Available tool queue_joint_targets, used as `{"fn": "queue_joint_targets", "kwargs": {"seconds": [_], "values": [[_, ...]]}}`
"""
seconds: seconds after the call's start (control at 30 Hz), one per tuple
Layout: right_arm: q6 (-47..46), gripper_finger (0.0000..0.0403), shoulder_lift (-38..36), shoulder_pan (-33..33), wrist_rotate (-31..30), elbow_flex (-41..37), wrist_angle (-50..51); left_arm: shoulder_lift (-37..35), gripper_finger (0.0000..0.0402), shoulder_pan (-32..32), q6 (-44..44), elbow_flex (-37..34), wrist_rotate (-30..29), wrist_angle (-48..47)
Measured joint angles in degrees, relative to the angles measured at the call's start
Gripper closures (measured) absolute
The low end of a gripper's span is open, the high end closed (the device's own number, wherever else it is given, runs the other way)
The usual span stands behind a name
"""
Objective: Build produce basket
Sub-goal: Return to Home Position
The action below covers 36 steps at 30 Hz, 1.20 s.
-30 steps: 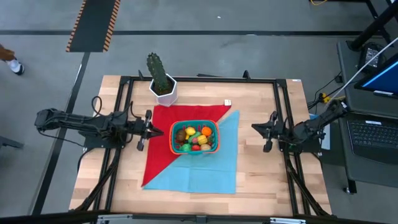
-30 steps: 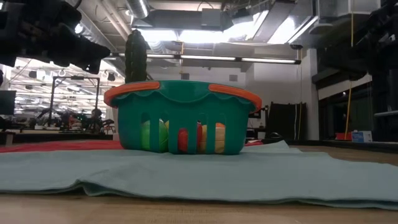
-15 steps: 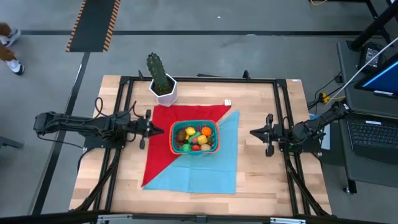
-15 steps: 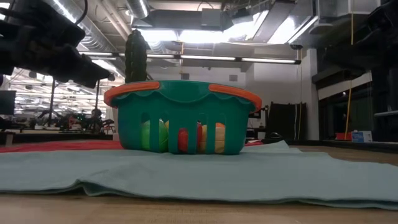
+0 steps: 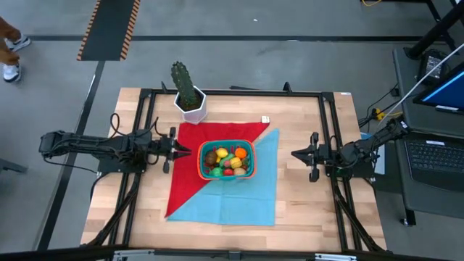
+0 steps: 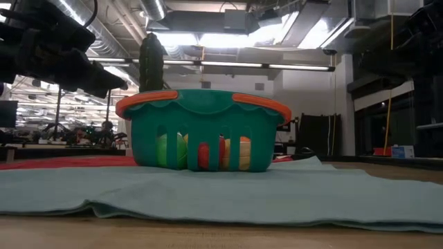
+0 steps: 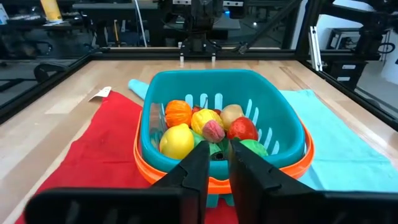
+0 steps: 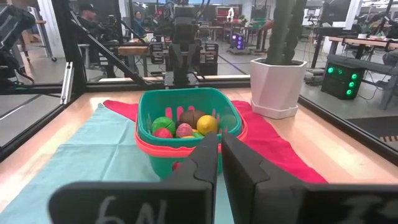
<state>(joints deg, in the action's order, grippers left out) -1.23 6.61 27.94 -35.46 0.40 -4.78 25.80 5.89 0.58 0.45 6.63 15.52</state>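
Since a second ago the left gripper [image 5: 187,151] has sunk a little, most of that in the first half of the second; the right gripper [image 5: 294,154] has barely shifted, and a person's feet [image 5: 9,71] beyond the table's far left corner have stepped along. The basket sits in the middle of a red-and-blue cloth [image 5: 239,203] on the table [image 5: 304,217], and the produce [image 5: 228,161] lies heaped inside it, none showing loose on the cloth. The filling looks done, with only the retreat of the arms left. The risk I see is on the left side: that gripper hangs near the basket's rim, apart from it but pointing straight at it, and the low view puts the arm only a little above rim level. A dip or a swing inward during the withdrawal could clip the rim, shove the light basket across the cloth or tip it, and roll the toys out. A finger catching the cloth could also drag the basket with it. The cactus pot [image 5: 190,104] at the far edge stands clear of both arms. The right gripper is well apart from the basket, out past the cloth's edge, so it poses little danger. Both pairs of jaws are drawn together, the left fingers [image 7: 196,168] showing a narrow slit and the right fingers [image 8: 205,155] a thinner one, and neither holds or touches anything.
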Motion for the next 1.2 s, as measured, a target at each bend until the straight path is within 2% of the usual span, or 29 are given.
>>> {"fn": "queue_joint_targets", "kwargs": {"seconds": [0.43,0.53,0.67,0.77,1.0,1.2], "values": [[-1.75,0.0377,-0.02,0.04,0.04,-0.01,-0.52,0.0,0.0323,0.0,0.02,-0.02,0.0,-0.01],[-1.25,0.0377,-2.12,-0.81,0.43,0.0,-0.28,0.0,0.0318,0.0,0.02,-0.02,0.0,-0.03],[1.51,0.0377,-6.61,-5.16,3.63,0.0,-0.06,0.0,0.0311,0.0,0.03,-0.02,0.0,-0.03],[4.29,0.0377,-6.51,-10.67,7.56,0.02,0.35,0.0,0.0306,0.0,0.04,-0.02,0.02,-0.02],[2.49,0.0377,-6.56,-24.0,17.68,0.02,0.93,0.0,0.0296,0.0,0.04,-0.02,0.0,-0.05],[-1.54,0.0377,-6.38,-26.67,19.25,0.02,1.06,0.0,0.0287,0.0,0.04,-0.02,0.0,-0.06]]}}
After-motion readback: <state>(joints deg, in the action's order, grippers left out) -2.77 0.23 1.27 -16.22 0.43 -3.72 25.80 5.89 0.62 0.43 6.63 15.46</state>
